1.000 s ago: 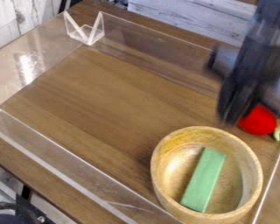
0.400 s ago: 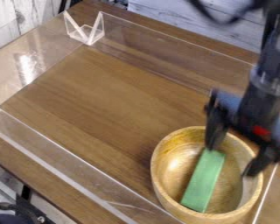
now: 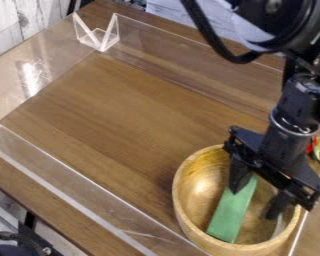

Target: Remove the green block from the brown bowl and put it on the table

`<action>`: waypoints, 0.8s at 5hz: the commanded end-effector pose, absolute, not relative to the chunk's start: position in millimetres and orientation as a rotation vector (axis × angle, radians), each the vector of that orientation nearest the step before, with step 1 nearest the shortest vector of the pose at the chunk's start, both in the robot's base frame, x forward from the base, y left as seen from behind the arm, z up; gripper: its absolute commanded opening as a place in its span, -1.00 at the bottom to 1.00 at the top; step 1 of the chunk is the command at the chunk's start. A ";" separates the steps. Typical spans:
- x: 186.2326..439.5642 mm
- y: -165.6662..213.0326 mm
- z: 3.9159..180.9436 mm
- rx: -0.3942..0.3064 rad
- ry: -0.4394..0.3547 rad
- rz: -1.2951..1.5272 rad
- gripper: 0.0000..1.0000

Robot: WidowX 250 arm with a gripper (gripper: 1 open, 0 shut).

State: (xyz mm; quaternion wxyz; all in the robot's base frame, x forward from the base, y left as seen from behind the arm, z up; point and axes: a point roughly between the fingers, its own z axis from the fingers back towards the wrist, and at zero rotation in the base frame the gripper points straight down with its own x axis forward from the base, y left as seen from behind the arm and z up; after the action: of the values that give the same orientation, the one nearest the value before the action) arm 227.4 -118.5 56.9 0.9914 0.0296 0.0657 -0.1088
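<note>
Inside the wide, round, light-brown wooden bowl (image 3: 200, 190), the black two-fingered gripper (image 3: 262, 190) now stands with one jaw over and the other to the right of the flat, elongated light-green block (image 3: 234, 215), which lies on the bowl floor. A second earlier the gripper hung above and beyond the bowl; it has since descended into it. No grip is established yet: the jaws are parted and hold nothing. Closing on the block appears next, before transfer to the dark wood-grain table (image 3: 123, 110).
</note>
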 end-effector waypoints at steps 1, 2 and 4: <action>228.8 -117.2 87.6 0.093 0.102 -0.231 -1.00; 227.4 -115.7 115.4 0.159 0.122 -0.239 -1.00; 239.7 -60.9 175.8 0.264 0.098 -0.250 -1.00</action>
State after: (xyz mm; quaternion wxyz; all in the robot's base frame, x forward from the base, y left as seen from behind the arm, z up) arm 236.5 -60.9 161.4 0.9796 0.1365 0.0757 -0.1262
